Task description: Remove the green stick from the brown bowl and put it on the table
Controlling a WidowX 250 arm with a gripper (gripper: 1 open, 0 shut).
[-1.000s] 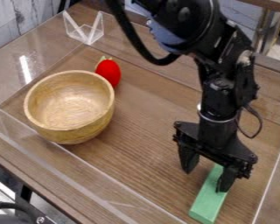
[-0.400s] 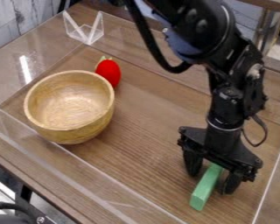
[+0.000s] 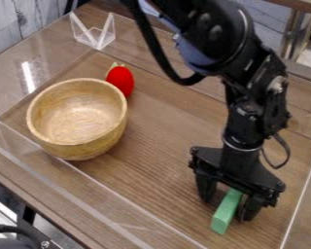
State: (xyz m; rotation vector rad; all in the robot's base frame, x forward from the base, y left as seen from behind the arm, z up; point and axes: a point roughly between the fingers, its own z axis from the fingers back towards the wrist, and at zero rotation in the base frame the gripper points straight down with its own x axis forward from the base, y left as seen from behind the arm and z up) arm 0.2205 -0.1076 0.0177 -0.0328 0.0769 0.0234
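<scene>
The green stick lies on the table at the front right, its far end between the fingers of my gripper. The gripper stands open, pointing straight down over that end of the stick; whether the fingers touch it I cannot tell. The brown bowl sits at the left, holding nothing, far from the gripper.
A red rounded object rests just behind the bowl. Clear acrylic walls line the table's edges, one running close to the stick at the front right. The black arm reaches in from the top.
The gripper has shifted slightly left and nearer the front. The stick now shows shorter and narrower than a second ago.
</scene>
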